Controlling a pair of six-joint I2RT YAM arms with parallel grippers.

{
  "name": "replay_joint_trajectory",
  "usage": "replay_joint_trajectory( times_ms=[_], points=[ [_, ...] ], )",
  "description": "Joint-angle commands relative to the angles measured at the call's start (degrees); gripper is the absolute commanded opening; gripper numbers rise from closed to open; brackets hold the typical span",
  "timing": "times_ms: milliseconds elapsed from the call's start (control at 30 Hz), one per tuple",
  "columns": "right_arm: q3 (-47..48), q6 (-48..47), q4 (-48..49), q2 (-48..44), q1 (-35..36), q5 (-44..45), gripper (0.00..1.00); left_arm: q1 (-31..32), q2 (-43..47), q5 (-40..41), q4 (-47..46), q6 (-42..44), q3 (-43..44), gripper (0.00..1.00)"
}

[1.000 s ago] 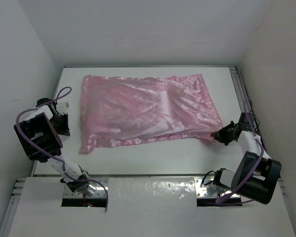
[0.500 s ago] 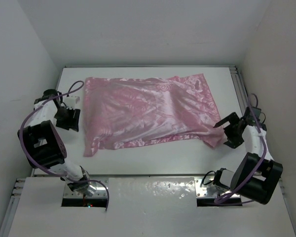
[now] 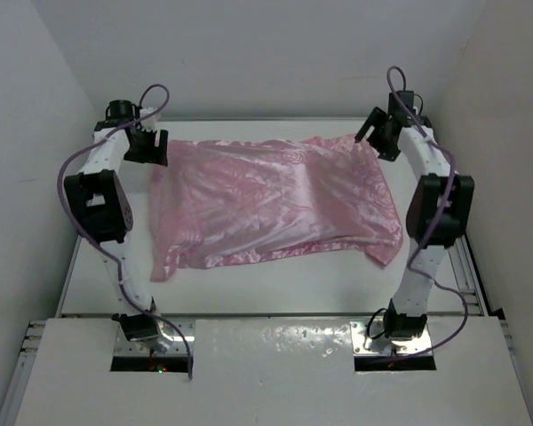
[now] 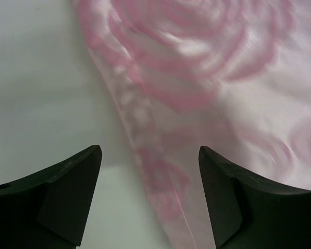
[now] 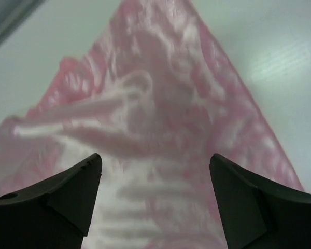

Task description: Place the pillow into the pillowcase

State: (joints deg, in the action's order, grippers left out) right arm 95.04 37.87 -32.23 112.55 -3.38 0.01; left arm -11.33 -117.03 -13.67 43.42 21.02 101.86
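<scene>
On the white table (image 3: 275, 284), the shiny pink fabric pillowcase (image 3: 266, 204), likely limp and slippery, is best pinched at its 11 and 1 o'clock corners, overhung by the spread, empty left gripper (image 3: 147, 147) and right gripper (image 3: 381, 138).

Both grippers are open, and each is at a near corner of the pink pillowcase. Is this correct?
Not quite. The left gripper and right gripper are open, but they are at the far corners of the pillowcase, not the near ones. The top external view shows this.
</scene>
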Motion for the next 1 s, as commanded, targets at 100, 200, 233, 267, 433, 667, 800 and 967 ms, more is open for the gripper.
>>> replay_joint_trajectory(
  times_ms=[100,200,233,267,433,667,800,967],
  points=[
    [22.79,7.20,0.49,21.99,-1.28,8.86,0.93,-0.54,-15.04,1.02,-2.36,-8.44,15.46,0.89],
    [29.13,13.16,5.15,30.51,-1.11,8.87,0.91,1.57,-21.10,1.89,-2.03,-6.70,19.77,0.90],
    [29.41,15.29,6.72,32.01,-1.19,8.43,0.82,2.88,-22.26,3.46,-2.11,-6.17,20.21,0.90],
    [29.06,17.31,7.87,33.25,-1.19,6.34,0.76,3.33,-23.32,4.09,-2.37,-5.81,20.39,0.90],
    [19.84,29.88,20.70,34.84,-1.19,1.84,0.18,4.21,-29.91,4.62,-6.24,-8.09,23.37,0.55],
    [14.47,37.63,29.06,31.15,-2.34,13.33,0.00,5.44,-34.41,10.58,-12.45,-12.58,34.10,0.22],
    [17.28,35.53,25.92,30.80,-2.25,22.55,0.00,5.80,-34.31,16.99,-16.87,-11.44,35.14,0.19],
    [11.94,34.47,24.56,26.85,-3.21,31.28,0.00,5.71,-35.29,20.08,-19.94,-10.82,36.39,0.16]
  ],
)
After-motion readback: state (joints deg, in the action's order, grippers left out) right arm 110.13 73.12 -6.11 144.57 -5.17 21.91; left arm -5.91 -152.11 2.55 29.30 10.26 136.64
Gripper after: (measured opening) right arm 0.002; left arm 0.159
